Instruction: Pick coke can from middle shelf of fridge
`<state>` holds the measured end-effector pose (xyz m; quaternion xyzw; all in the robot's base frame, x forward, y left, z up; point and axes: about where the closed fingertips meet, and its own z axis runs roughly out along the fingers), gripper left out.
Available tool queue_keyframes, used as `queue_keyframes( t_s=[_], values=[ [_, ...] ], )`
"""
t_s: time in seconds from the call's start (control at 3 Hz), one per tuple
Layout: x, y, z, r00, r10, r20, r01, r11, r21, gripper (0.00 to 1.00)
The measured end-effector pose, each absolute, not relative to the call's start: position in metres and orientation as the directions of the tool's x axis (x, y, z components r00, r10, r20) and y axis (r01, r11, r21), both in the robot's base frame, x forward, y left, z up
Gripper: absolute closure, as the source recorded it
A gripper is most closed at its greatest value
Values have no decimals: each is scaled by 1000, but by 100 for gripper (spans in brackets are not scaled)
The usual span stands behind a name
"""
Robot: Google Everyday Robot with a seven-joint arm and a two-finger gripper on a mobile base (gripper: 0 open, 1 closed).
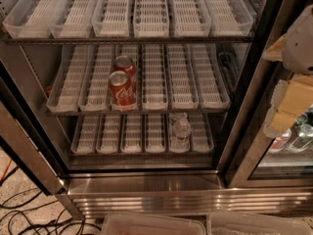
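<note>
Coke can [122, 91] fronts middle shelf [183, 82] (twin [123, 63] behind); gripper [288, 109] at right edge.

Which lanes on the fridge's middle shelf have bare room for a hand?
Free: two white slotted trays left of the red soda cans, three to their right. Crowded: the cans' own lane, one behind the other. The robot's hand is at the picture's right edge, outside the fridge.
</note>
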<state>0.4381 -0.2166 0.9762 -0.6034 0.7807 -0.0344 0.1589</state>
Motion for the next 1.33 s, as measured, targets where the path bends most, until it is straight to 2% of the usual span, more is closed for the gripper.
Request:
queue_keyframes(
  t_s=[0.33,0.67,1.0,1.33],
  values=[
    [438,-215,978,-215,-955,-204,-931,263,-252,0],
    [444,-218,961,-239,-962,-135,-938,264,-224,0],
    [452,-219,919,-241,-967,-80,-953,251,-168,0],
    [453,-214,863,-196,-977,-78,-973,204,-109,0]
  ],
)
